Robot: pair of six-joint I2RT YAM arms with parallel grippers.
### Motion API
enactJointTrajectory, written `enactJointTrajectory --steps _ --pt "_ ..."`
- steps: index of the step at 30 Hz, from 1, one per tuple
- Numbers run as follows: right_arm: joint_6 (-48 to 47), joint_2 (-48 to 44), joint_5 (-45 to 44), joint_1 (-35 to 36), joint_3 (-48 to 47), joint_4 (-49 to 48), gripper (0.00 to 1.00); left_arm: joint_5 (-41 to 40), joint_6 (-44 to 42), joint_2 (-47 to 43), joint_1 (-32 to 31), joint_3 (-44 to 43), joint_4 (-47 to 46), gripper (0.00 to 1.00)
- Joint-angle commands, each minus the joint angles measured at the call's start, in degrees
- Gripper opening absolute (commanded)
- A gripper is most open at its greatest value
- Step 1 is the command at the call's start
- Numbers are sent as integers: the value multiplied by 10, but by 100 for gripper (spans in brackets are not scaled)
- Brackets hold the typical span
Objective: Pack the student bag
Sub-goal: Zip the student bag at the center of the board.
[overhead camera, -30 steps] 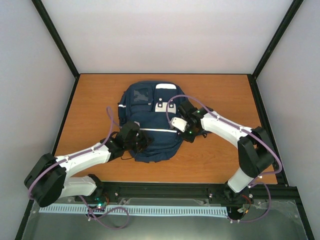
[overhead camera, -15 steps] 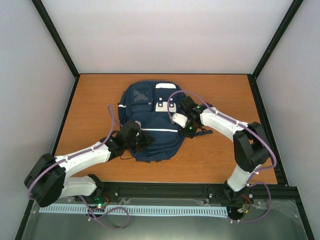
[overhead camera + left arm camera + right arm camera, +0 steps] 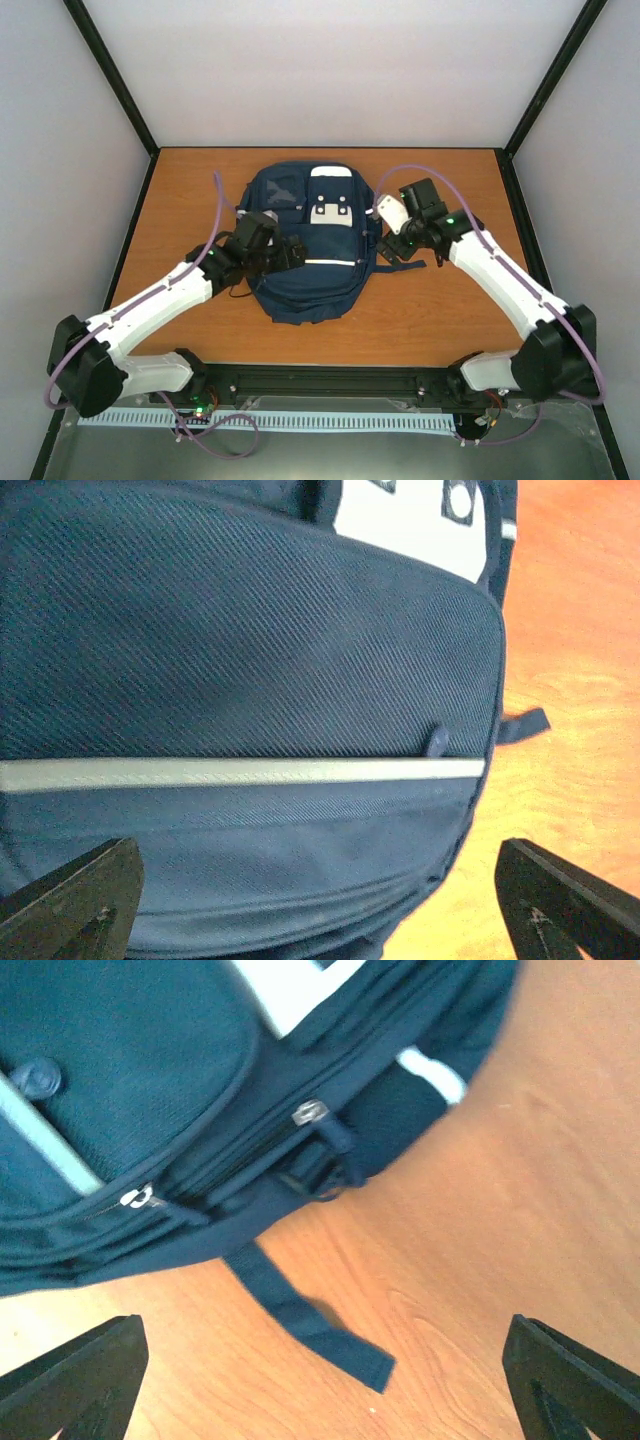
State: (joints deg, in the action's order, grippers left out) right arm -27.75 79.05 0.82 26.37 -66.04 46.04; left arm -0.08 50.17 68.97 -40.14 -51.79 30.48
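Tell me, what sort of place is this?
Probably a robot test booth in a lab: a wooden table boxed in by plain white walls and a black frame, a left arm and a right arm bolted at its near edge, and a navy backpack lying on it.

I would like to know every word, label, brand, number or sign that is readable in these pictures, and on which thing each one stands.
No text can be read in any view.
The backpack: its white patch carries small dark marks, too small and blurred to read as letters.
The zipper pulls: no marking can be made out on them.
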Motion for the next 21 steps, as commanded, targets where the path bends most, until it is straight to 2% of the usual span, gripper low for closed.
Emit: enactJointTrajectory --steps 1,3,5,8,11,13,16,18,21 --pt "61 -65 -25 -18 13 -46 100 -56 -110 -15 39 -43 60 100" --pt "67 -70 -53 -18 17 -38 100 -87 -150 -6 50 -66 83 100" --pt "59 -55 -59 -18 13 -12 100 -171 -161 6 55 -86 113 100" --pt "50 -58 -3 -19 36 -24 100 -230 -169 28 81 -88 120 100" --pt "58 -137 61 -20 119 -120 100 -161 -150 55 132 -76 100 100" --pt "80 -188 70 -21 172 -195 100 -154 -132 75 140 -67 85 100" --pt "62 -238 97 -33 209 -216 100 -109 -130 93 140 -46 43 100" --pt "61 -261 136 -49 222 -216 100 -41 -143 102 139 -29 -3 100" --pt "64 -265 135 -57 229 -212 100 6 -150 128 127 -23 -59 100"
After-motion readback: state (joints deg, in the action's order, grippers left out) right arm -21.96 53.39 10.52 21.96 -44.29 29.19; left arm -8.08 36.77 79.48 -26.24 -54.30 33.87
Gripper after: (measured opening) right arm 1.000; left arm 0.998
